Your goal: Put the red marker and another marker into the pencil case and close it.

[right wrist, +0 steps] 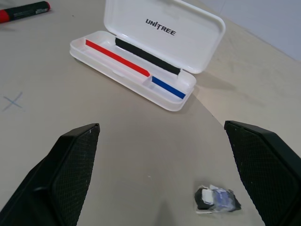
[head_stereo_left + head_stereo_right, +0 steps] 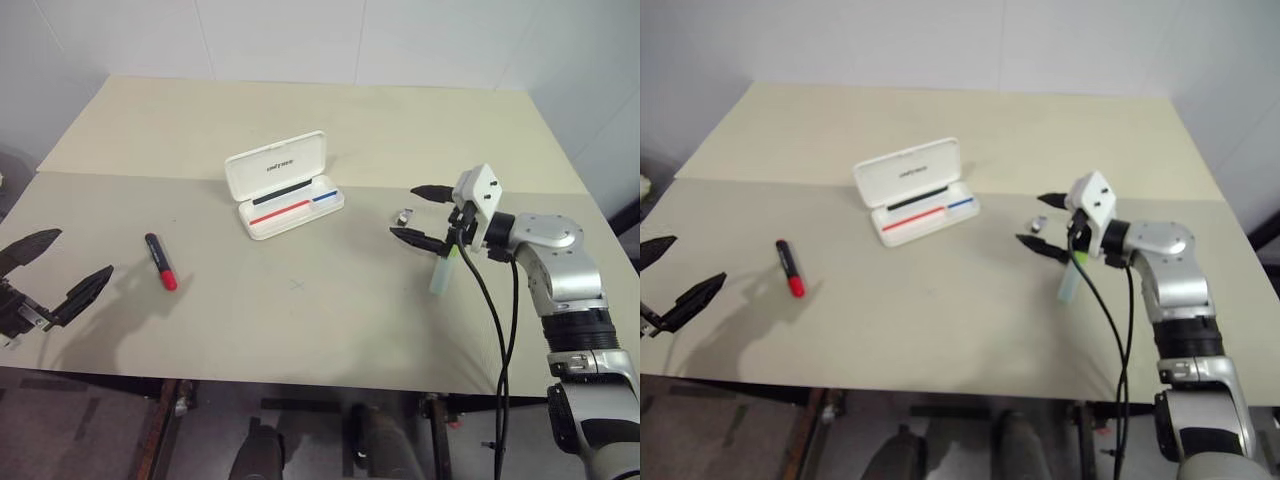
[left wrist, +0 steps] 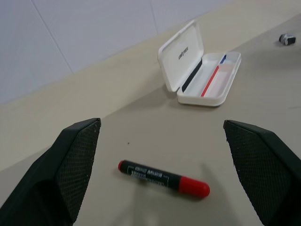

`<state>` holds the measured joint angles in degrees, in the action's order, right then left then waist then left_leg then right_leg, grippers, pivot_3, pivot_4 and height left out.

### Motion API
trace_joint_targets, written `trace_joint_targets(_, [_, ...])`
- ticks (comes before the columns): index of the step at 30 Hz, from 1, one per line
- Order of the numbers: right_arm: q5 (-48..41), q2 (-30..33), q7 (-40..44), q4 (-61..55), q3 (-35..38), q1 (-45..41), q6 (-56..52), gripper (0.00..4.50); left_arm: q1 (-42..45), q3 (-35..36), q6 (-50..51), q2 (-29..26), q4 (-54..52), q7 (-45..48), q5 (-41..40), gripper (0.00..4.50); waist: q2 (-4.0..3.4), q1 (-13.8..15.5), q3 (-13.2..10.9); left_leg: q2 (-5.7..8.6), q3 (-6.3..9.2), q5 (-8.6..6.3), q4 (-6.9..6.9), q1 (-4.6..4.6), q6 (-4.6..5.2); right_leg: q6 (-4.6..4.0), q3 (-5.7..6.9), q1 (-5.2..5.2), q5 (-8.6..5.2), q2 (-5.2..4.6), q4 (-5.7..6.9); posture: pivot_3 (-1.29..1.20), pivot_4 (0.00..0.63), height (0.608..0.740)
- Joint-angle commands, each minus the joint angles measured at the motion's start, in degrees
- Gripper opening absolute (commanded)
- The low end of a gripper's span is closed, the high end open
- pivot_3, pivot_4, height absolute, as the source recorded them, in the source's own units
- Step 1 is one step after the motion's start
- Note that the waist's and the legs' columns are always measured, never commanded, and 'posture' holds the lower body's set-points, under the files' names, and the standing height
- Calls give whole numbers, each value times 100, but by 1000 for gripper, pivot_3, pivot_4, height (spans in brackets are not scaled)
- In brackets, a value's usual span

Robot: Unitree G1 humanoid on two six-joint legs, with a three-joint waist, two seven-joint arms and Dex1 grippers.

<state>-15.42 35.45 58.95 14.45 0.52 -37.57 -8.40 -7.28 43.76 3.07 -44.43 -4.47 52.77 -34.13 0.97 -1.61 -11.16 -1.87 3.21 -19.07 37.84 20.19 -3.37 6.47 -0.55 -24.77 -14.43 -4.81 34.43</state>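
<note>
On the beige table (image 2: 330, 330), mid-field: pencil case (image 2: 285, 187) sits with lid up, tray empty except for a red strip, a blue strip and a black pad along the hinge side. Lid print reads "UNITREE" in the right wrist view.

Red marker (image 2: 161, 262) lies flat on the table, well to the left of the case, red cap end toward the robot, black barrel pointing away. Not touching anything.

Green marker (image 2: 443, 272) lies on the table on the right side, just under the right gripper's wrist, partly hidden by the cable; pale body, brighter green end away from the robot.

Small wrapped black-and-white object (image 1: 217, 199) lies between case and right gripper, near the fingertips.

Right gripper (image 2: 419, 213) hovers above the table, pointing left toward the case, fingers spread wide, nothing between them.

Left gripper (image 2: 58, 265) at the table's left edge, near the red marker, fingers also spread wide, holding nothing.

Faint pencilled X (image 1: 12, 101) on the table in front of the case.
</note>
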Motion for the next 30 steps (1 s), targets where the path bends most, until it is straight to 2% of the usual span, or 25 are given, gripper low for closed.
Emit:
trace_joint_targets(1, [-168, -21, -175, -374, 225, 62, -95, 4500, 96, -3, -26, -89, -55, 29, -50, 4466, 0, 0, 0, 0, -1, 0, 0, 0, 0, 0, -1, 0, 0, 0, 0, 0, 150, 740])
trace_joint_targets(10, [-355, -40, -388, -1022, 220, 365, -441, 4500, 440, -439, 16, -87, 15, 14, 30, 4466, 0, 2, 0, 0, -1, 0, 0, 0, 0, 1, -3, 0, 1, 0, 1, 0, 150, 740])
trace_joint_targets(17, [-785, -76, -238, -2082, 62, 1128, -907, 4500, 928, -906, -235, 4, 494, -88, 378, 4466, 0, 12, 0, 0, -1, 0, 0, 1, 0, 2, -3, 0, 1, 1, 0, 0, 150, 740])
trace_joint_targets(21, [-1036, -51, -499, -2712, 279, 1526, -1235, 4500, 1753, -1611, -180, 164, 766, -288, 632, 4466, 1, 76, 0, 1, 2, 0, 11, 2, 0, 9, -3, 7, 5, 1, 0, 0, 150, 740])
trace_joint_targets(25, [-706, 2, -902, -3281, 258, 2161, -1143, 4500, 2606, -2238, -412, 340, 1574, -137, 944, 4466, 2, 137, 1, 1, 1, 0, 16, -2, 0, 9, -4, 9, 10, 5, 3, 0, 150, 740])
trace_joint_targets(30, [-930, -114, -1086, -3705, 377, 2607, -1209, 4500, 3679, -2883, -650, 616, 2670, 145, 1259, 4466, 3, 145, 1, 2, -4, 0, 16, 2, 0, 16, -8, 9, 14, 6, 3, 0, 150, 740])
